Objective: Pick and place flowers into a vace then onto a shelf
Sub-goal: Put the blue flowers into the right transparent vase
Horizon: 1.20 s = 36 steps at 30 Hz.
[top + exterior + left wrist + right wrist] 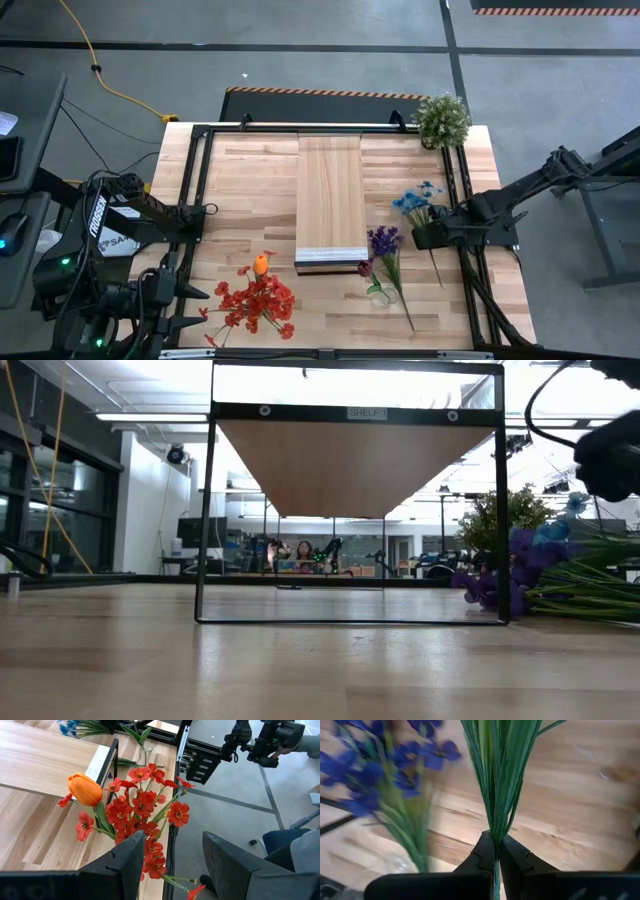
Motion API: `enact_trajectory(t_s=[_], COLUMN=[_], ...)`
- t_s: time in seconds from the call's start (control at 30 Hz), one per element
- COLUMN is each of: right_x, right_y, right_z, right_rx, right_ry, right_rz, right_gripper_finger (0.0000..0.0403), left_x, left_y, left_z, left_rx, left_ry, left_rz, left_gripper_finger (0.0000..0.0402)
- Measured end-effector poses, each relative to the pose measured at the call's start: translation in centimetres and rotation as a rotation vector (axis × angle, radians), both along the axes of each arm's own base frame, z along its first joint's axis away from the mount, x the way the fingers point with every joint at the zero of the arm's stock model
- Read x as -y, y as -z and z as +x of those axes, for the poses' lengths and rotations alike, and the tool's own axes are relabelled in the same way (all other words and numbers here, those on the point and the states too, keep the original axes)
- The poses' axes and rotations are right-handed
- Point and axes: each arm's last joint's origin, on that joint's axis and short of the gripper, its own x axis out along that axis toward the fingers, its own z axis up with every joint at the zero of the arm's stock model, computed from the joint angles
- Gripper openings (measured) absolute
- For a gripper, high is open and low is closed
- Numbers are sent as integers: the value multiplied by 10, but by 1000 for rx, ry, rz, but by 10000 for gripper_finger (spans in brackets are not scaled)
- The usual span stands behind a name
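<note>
Two-fingered and dark, clenching hard with the right claw (pixel 496 845) on a sheaf of thin, ribbed green stems, blunt fingertips pressing together around them. Holding in this way the blue flowers (pixel 415 200), their small ruffled heads fanning out just to the right of the shelf (pixel 330 190), with the right claw (pixel 420 237) near that shelf's front right corner.

Lying close against the same corner: purple flowers (pixel 383 240) in a soft, frilly cluster, a dark maroon head (pixel 365 268) beside them, and a small clear glass vase (pixel 378 293) standing upright among long straight stems.

Standing as a long rectangular board of pale, smooth-grained wood with a grey-white front edge, raised on a thin black metal frame above the slatted table (pixel 250 190).

Hovering to the front left of the shelf with the left claw (pixel 172 865), its broad wedge-shaped fingers spread apart and gripping nothing. Facing, just ahead of those fingers, a bushy spray of red flowers (pixel 142 807) with flat, open petals, and one smooth, egg-shaped orange tulip (pixel 85 789) at the side nearer the shelf.

Sitting beyond the shelf's far right corner: a rounded, bushy pale-green potted plant (pixel 442 118).
</note>
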Motion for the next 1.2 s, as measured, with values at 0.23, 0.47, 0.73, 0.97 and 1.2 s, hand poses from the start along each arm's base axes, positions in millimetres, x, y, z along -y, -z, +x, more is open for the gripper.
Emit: enact_trajectory(t_s=[0.23,0.47,0.73,0.97,1.2], right_x=[10,19,21,23,25], right_y=[-8,-13,-24,-35,-42], right_z=[-2,-5,-4,-1,-1], right_rx=[104,175,340,498,594], right_ry=[40,75,88,105,119], right_rz=[-45,-83,-106,-166,-213], right_gripper_finger=[0,0,0,0,0], left_x=[0,0,0,0,0], left_y=[0,0,0,0,0], left_z=[0,0,0,0,0], left_rx=[3,6,7,7,7], left_ry=[-1,-4,-4,-4,-4], left_rz=[1,2,2,2,2], left_gripper_finger=[232,232,232,232,232])
